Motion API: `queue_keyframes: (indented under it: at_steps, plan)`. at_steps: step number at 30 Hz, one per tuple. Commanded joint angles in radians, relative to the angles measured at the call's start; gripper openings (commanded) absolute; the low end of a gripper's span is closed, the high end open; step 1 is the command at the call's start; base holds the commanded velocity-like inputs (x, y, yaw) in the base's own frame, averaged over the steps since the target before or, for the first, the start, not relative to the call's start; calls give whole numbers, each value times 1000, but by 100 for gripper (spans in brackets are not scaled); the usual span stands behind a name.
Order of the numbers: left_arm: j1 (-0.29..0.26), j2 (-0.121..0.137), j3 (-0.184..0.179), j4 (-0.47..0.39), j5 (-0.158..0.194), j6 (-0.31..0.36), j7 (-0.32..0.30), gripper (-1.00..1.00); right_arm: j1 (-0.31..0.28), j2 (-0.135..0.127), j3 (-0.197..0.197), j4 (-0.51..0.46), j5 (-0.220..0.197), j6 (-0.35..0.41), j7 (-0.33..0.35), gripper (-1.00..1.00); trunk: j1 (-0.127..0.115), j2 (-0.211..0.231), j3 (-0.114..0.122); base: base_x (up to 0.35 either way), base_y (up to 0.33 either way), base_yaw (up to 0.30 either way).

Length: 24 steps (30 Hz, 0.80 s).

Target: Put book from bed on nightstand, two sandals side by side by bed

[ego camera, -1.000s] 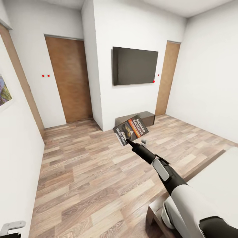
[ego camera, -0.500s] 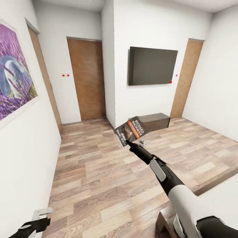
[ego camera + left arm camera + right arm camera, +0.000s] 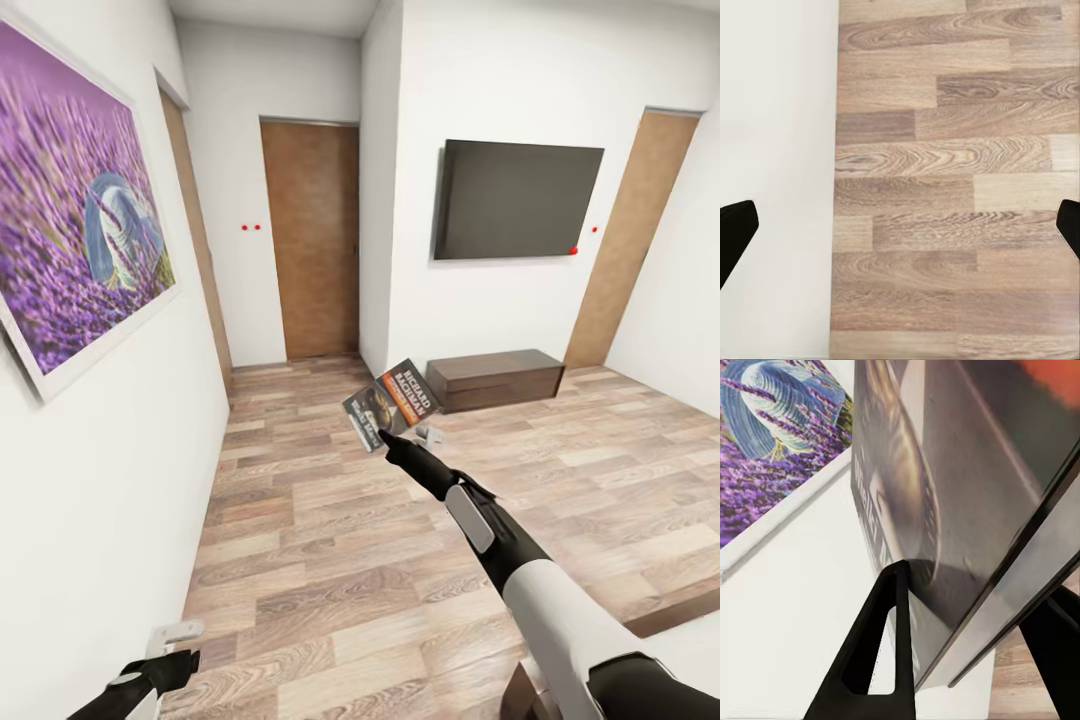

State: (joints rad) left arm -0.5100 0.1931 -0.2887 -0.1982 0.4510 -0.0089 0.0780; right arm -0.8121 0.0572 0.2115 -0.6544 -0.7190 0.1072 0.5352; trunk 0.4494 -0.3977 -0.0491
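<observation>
One book (image 3: pixel 391 402), dark-covered with an orange band, is clamped between the right gripper's (image 3: pixel 385 437) jaws, held in the air in front of the wall television (image 3: pixel 517 201). Well below it, the left gripper (image 3: pixel 172 652) hangs with jaws spread.

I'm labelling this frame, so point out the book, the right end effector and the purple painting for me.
book (image 3: pixel 392 403), head view, middle of its front cover.
right end effector (image 3: pixel 384 437), head view, at its fingertips, closed on the book's lower edge.
purple painting (image 3: pixel 75 215), head view, middle of the canvas on the wall.
</observation>
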Motion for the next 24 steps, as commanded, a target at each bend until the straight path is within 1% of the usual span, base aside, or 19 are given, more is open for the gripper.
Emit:
queue_keyframes:
  at_steps: [1, 4, 7, 9, 10, 14, 15, 16, 17, 20, 24]
  plan:
    - [0, -7, -10, -1, 6, -5, 5, 100, -1, -1, 0, 0, -12, 8, 0, -100, 1, -2, -2, 0, 0, 278]
    - [0, -28, -15, 1, 3, -22, 5, 100, -1, -6, 1, 0, -11, 8, -2, -100, 1, -2, -2, 0, 0, 276]
    - [0, -39, -17, 0, 1, -35, 5, 100, 0, -11, 1, 2, -7, 8, -6, -100, 1, -2, -2, 0, 0, 274]
    - [1, -46, -18, -2, -1, -43, 4, 100, 0, -19, 1, 4, 7, 8, -9, -100, 1, -2, -2, 0, 0, 266]
    - [1, -46, -18, -2, -1, -43, 4, 100, 0, -19, 1, 4, 7, 8, -9, -100, 1, -2, -2, 0, 0, 264]
    - [1, -56, -20, -4, -2, -56, 3, 100, 0, -24, 1, 5, 33, 8, -12, -100, 1, -2, -2, 0, 0, 206]
    - [1, -62, -20, -5, -3, -61, 3, 100, 1, -25, 1, 5, 39, 7, -12, -100, 1, -2, -2, 8, 0, 123]
    - [1, -75, -21, -5, -4, -70, 3, 100, 2, -27, 0, 6, 50, 7, -13, -100, 1, -2, -2, 56, 0, 78]
    - [1, -82, -24, -5, -7, -73, 3, 100, 4, -29, -1, 6, 55, 6, -13, -100, 1, -2, -2, 89, 0, 63]
    - [2, -100, -44, -4, -33, -80, 5, 100, 14, -41, -4, 7, 64, 4, -14, -100, 1, -2, -2, 162, 0, 41]
    - [3, -112, -66, -4, -69, -85, 12, 100, 23, -64, -5, 7, 68, 3, -16, -100, 1, -2, -2, 224, 0, 19]
